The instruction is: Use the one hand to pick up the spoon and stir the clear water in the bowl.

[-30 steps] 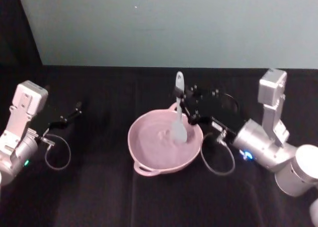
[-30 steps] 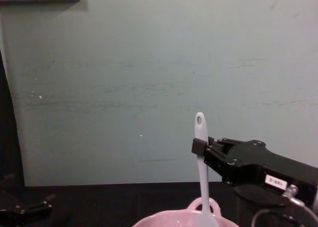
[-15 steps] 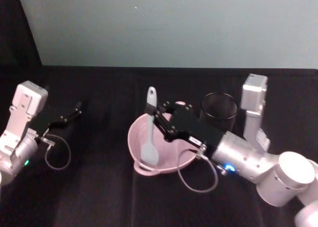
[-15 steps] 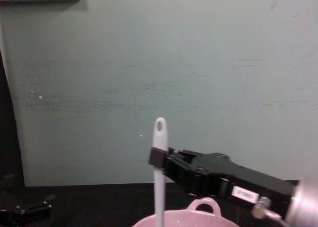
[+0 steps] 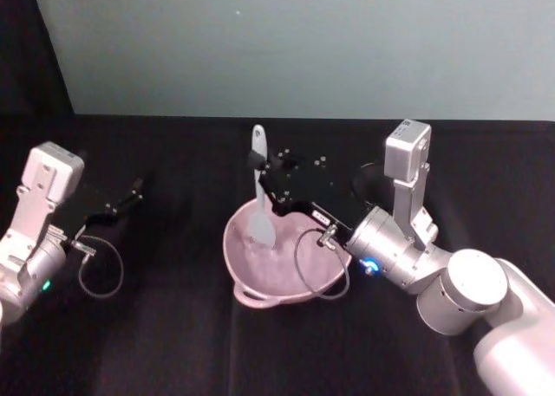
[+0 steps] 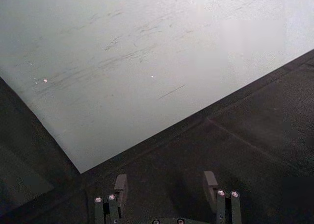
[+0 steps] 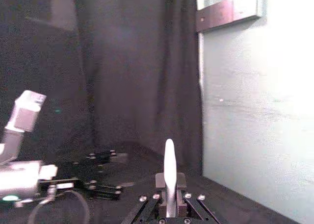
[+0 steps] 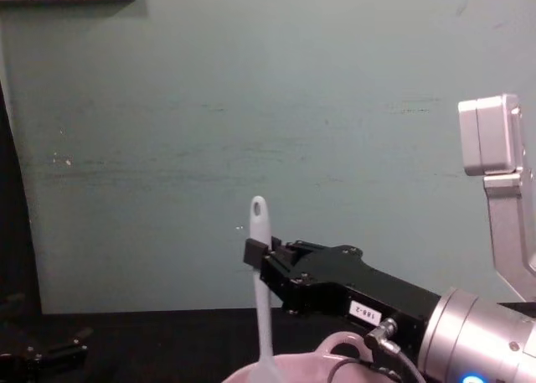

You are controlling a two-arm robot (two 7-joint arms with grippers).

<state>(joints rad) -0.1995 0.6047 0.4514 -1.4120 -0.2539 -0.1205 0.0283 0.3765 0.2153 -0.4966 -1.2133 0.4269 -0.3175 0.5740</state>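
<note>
The right pincer (image 5: 261, 164) reaches in from the right over the pale pink bowl (image 5: 236, 279) and is pressed together on the handle of the white spoon (image 5: 259, 201), pinching it a little below the holed tip. The spoon stands nearly upright, and its broad head is down inside the bowl, near the far left part of the inner wall. The pink inside looks faintly rippled around the head, though the clear water itself is hard to make out. In the chest view the same right pincer (image 8: 256, 253) clamps the spoon (image 8: 261, 316) above the bowl's (image 8: 338, 344) small loop handle, with the pale green wall (image 8: 251, 106) behind. The right wrist view looks along the spoon's (image 7: 169, 167) thin edge as it rises between the closed fingers. A thin cable (image 5: 305, 266) from the right wrist hangs in a loop over the bowl's near right side. A black cup (image 5: 362, 178) sits behind the right arm, mostly hidden, so its contents cannot be told. The bowl rests on the black-covered counter (image 5: 173, 344). The left pincer (image 5: 136, 188) is parked well to the left, low over the counter, and its fingers (image 6: 120, 184) are spread apart with nothing between them.
</note>
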